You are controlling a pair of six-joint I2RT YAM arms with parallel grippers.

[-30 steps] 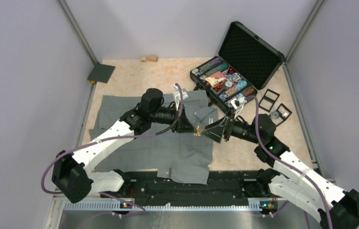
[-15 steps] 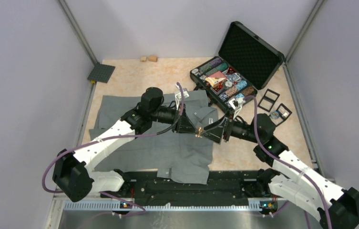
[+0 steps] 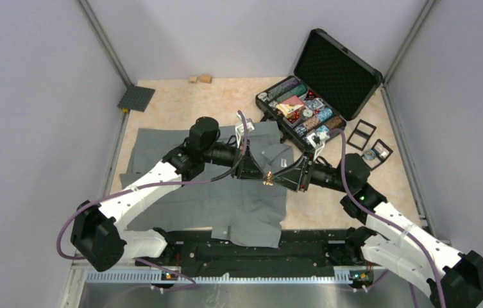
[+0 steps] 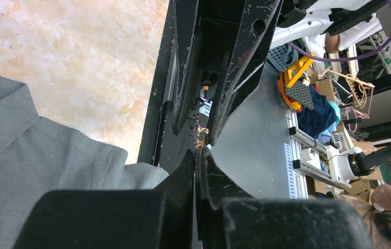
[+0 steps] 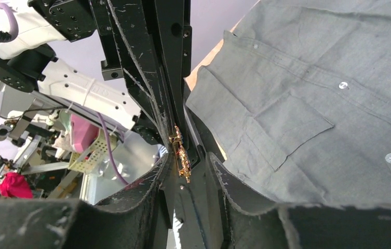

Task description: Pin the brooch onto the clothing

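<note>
one peach marbled tabletop [image 3: 181, 102] bears the grey shirt [image 3: 238, 205] between pale walls [image 3: 27, 96].

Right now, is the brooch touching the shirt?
Apart. Right wrist view: the brooch hangs in mid-air, pinched by the left gripper, while the shirt lies flat well beyond it.

Pale lilac-grey panel walls [image 3: 33, 96] enclose a peach marbled desk [image 3: 174, 102] on three sides, with silver metal posts [image 3: 105, 46] at the far corners; soft, even light.
</note>
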